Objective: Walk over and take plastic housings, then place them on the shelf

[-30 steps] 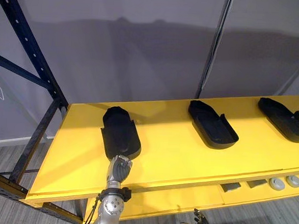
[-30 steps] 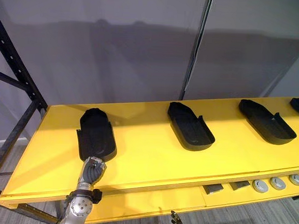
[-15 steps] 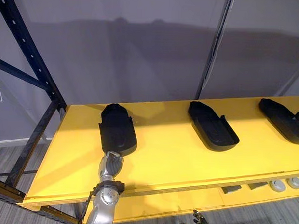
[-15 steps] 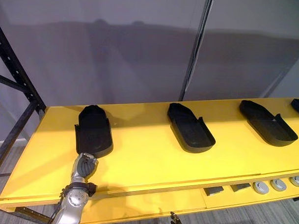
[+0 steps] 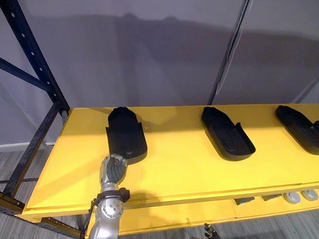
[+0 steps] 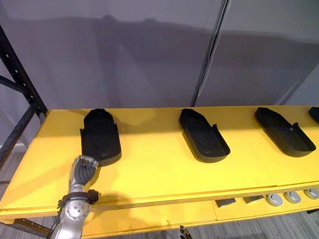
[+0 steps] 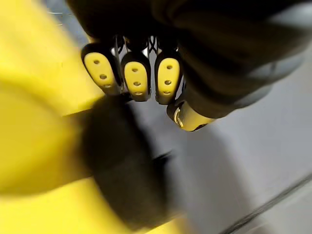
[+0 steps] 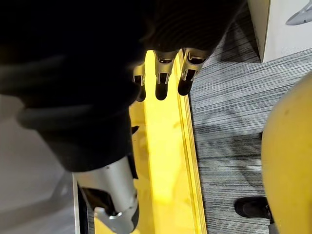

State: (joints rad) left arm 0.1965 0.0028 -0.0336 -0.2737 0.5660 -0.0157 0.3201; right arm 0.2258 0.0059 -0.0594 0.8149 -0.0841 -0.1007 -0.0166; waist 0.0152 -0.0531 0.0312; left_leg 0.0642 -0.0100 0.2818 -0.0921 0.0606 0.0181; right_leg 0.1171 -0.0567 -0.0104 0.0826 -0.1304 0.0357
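Housing (image 5: 126, 135): black plastic, lying on yellow shelf (image 5: 184, 170), at 12 o'clock of left hand (image 5: 113, 169).
Probably light, stiff and slick; grip by the near side walls. Left hand curled and empty; right hand (image 8: 161, 78) slack, low at 5 o'clock.

The leftmost plastic housing (image 5: 126, 134) now lies a little higher and further left in the frame than a second ago, squarer to the front edge of the shelf (image 5: 189, 168). The left hand (image 5: 114, 168) has slid left, and now sits just below the housing's near left corner instead of at the middle of its near end.
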